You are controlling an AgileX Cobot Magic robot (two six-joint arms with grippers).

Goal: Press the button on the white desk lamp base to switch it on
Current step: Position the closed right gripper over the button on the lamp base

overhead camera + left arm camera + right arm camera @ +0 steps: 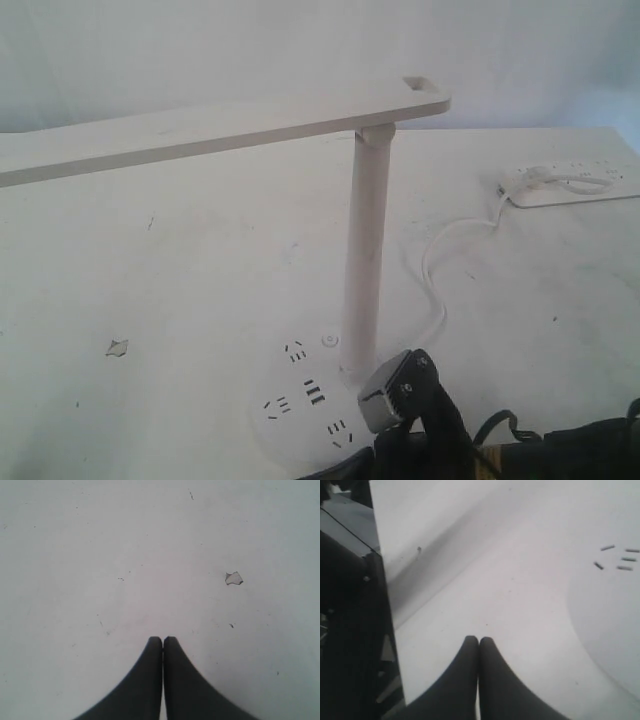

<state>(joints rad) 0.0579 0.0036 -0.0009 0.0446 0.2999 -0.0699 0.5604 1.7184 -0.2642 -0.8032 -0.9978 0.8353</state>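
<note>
The white desk lamp stands on the table with its long flat bar head (220,125), slim pole (365,250) and round base (300,425). The base carries dark socket slots. One tiny round button (330,341) sits on the base beside the pole; its marking is too small to read. My right arm's wrist (395,392) hangs over the base's near right side. In the right wrist view my right gripper (479,640) is shut and empty over bare table beside the base's rim (600,630). My left gripper (162,639) is shut and empty over bare table.
A white power strip (575,183) lies at the far right, and the lamp's white cord (437,262) snakes to it. A small chip (117,348) (233,578) marks the tabletop on the left. The table's near edge (387,610) and dark space beyond it lie close to my right gripper.
</note>
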